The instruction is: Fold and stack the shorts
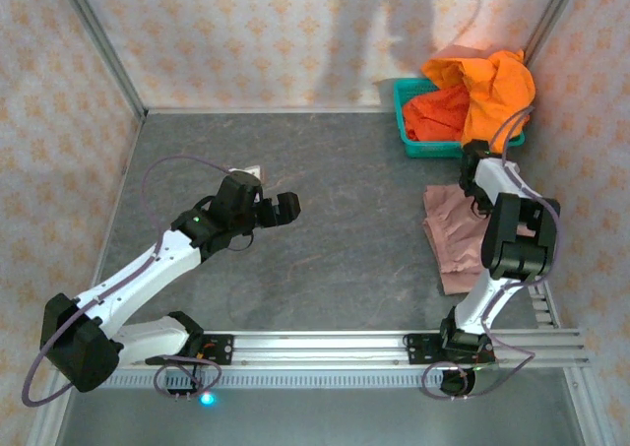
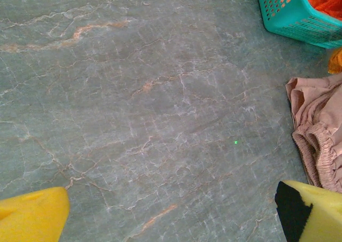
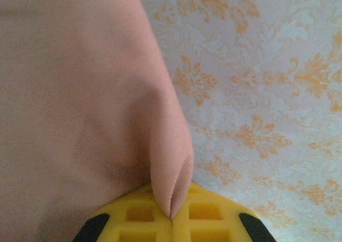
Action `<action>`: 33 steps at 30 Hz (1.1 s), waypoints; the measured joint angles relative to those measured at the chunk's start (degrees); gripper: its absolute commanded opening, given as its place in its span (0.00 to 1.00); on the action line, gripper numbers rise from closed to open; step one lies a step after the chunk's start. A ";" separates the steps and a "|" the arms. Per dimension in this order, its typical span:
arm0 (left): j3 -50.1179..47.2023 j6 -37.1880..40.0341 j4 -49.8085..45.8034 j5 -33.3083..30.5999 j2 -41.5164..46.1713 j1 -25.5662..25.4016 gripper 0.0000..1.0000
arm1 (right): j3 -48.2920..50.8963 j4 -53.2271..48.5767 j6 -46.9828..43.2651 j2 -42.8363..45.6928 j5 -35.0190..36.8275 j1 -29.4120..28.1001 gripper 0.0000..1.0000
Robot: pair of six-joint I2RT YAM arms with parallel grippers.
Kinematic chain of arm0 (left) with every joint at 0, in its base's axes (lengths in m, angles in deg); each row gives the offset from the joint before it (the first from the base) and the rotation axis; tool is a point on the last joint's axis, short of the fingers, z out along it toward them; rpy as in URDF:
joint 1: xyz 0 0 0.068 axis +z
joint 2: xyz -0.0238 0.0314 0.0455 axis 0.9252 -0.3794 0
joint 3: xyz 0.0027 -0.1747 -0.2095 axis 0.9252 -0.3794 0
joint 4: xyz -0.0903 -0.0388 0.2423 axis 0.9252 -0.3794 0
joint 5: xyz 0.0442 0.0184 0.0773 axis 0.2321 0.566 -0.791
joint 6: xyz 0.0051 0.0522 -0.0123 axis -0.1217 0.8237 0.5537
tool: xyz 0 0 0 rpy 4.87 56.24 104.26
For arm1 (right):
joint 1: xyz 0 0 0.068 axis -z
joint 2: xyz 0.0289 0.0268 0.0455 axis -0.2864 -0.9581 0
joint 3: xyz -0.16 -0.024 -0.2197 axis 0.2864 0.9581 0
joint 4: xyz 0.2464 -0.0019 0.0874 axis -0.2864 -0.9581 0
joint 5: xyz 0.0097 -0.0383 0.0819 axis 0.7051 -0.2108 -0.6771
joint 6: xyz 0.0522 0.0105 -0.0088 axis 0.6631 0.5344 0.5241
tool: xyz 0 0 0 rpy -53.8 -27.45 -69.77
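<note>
Right gripper (image 3: 171, 218): clenched. Its yellow fingers (image 3: 139, 216) meet flush, with a fold of the pink-mauve shorts (image 3: 80, 92) nipped in the seam between them. From the pinch the cloth rises and spreads over the left half of the wrist view. The patterned wall (image 3: 256, 92) stands behind it on the right.

From above, the pink-mauve shorts (image 1: 448, 234) lie rumpled on the table (image 1: 335, 259) at the right side, partly under the right arm (image 1: 512, 234). Their right edge lies close to the right wall, and their far edge is near the teal basket (image 1: 409, 121).

Orange shorts (image 1: 438, 111) are heaped in the basket. One more pair (image 1: 497, 87) is draped over its far right rim and hangs down toward the arm's wrist.

Open room: grey stone table, bare across the centre and left. It is hemmed by walls on the left, far and right sides, and by the rail (image 1: 325, 346) along the near edge.

Right arm pose: it rises from its base on the rail, the elbow is folded, and the forearm runs far toward the basket.

Left gripper (image 1: 283, 208): released, grasping nothing. Its fingers (image 2: 32, 218) are spread wide at the two near corners of its wrist view. It hovers over bare table left of centre, well apart from the pink-mauve shorts, whose gathered waistband (image 2: 320, 140) shows at the right edge. The left arm (image 1: 148, 269) stretches low from the near-left corner, reaching far and right.
</note>
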 measured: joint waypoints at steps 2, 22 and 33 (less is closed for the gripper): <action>0.00 0.00 0.00 0.20 0.00 0.00 1.00 | 0.07 -0.04 1.27 -0.04 -0.39 0.44 0.06; -4.55 -1.16 2.97 -0.35 7.56 1.11 1.00 | -6.25 3.78 14.03 19.87 -40.57 0.50 0.99; -6.75 -2.95 3.98 -0.79 9.51 1.11 1.00 | -27.30 9.42 16.70 3.28 -44.74 -3.43 0.99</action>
